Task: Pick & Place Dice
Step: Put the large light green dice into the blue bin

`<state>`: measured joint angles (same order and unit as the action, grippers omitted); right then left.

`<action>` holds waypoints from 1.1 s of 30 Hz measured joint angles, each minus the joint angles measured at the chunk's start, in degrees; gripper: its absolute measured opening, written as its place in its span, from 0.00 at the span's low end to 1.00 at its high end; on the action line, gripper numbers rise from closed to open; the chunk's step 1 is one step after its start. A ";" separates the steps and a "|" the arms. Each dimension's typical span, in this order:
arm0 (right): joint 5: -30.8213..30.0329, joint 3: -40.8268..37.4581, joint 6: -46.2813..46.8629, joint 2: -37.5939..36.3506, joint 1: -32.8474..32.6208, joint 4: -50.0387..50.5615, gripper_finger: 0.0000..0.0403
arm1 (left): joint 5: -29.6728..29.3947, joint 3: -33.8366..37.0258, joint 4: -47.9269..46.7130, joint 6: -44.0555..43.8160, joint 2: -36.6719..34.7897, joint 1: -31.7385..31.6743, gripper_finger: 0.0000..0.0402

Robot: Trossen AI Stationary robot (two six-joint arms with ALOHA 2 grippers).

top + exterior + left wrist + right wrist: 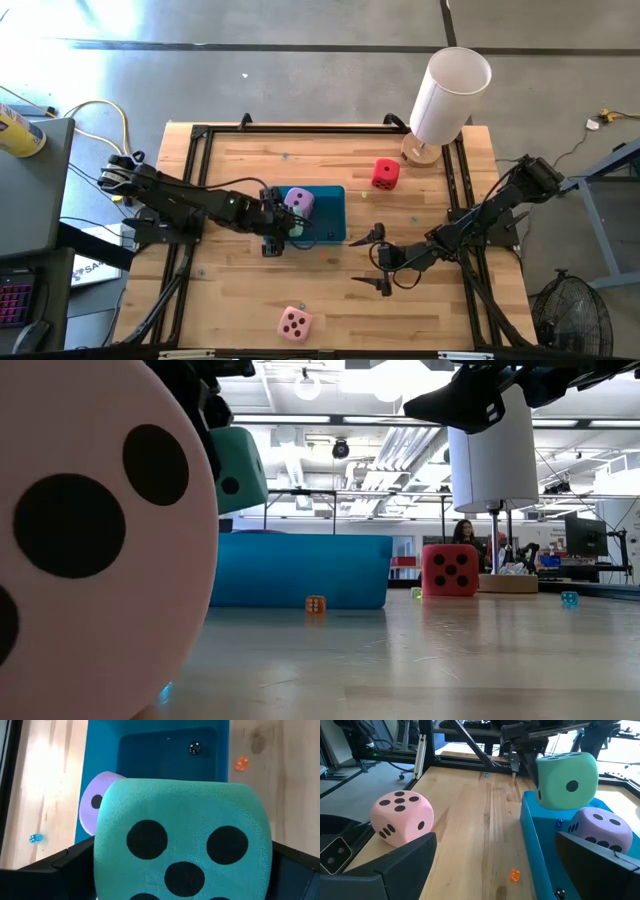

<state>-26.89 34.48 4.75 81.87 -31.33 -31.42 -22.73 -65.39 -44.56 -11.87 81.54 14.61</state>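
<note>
The left claw [283, 231] is hanging over the near-left edge of the teal tray [332, 228], its fingers spread wide yet clamped on the mint green die [566, 779]. The die is filling the whole span between them, which is why the fingers are standing so far apart while gripping. In the right wrist view the die is sitting clear above the tray rim, so it is judged to be carried in for release rather than already resting there.

The lilac die [299, 202] is lying inside the tray at its far-left corner, just beside the carried one; it looks placed already, leaving the right part of the tray floor bare for more.

The right claw [381, 262] is waiting just right of the tray, high over the desk [440, 310], fingers apart and holding nothing. It is pointing toward the tray, probably keeping out of the left arm's way.

The red die [385, 174] is sitting on the desk beyond the tray's far-right corner, and the pink die [294, 323] is resting well in front of the tray near the desk's front edge; both are waiting to be collected. A white cylinder [450, 95] on a round base is standing farther off past the red die, not in the path
</note>
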 joint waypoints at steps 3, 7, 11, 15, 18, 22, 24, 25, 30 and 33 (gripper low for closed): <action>0.02 0.00 0.00 0.00 0.00 0.00 0.99 | -0.37 0.05 0.02 -1.17 0.00 0.16 1.00; 0.00 0.00 0.00 0.00 0.00 -0.02 0.99 | -0.39 0.80 -0.02 -0.62 0.00 0.16 1.00; 0.00 0.00 0.00 0.00 0.00 -0.02 0.99 | -0.39 1.84 0.31 1.37 -0.01 0.15 1.00; 0.02 0.00 0.09 0.00 0.58 -0.04 0.99 | -0.39 2.86 1.58 2.00 -0.02 0.15 1.00; 0.00 0.00 0.13 0.00 1.05 -0.07 0.99 | -0.34 3.97 2.30 2.04 -0.02 0.14 1.00; 0.00 0.00 1.19 0.00 1.17 -0.08 0.99 | -0.33 5.02 2.79 2.04 -0.02 0.14 1.00; 0.44 0.00 1.08 0.01 1.40 -0.73 0.99 | -0.34 5.03 3.34 2.04 -0.02 0.14 1.00; 1.08 -0.02 0.98 0.24 1.77 -1.75 0.99 | -0.31 5.03 3.58 2.04 -0.02 0.14 1.00; 7.23 -0.02 -3.14 6.13 5.77 -15.25 0.99 | 0.02 5.03 4.63 3.28 -0.02 0.05 1.00; 10.51 0.01 -5.55 11.20 8.66 -25.02 0.99 | 0.11 5.03 5.03 3.29 -0.02 0.05 1.00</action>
<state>-16.38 34.49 -0.79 93.06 -22.67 -56.44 -22.61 -60.36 -39.53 -8.58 81.52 14.66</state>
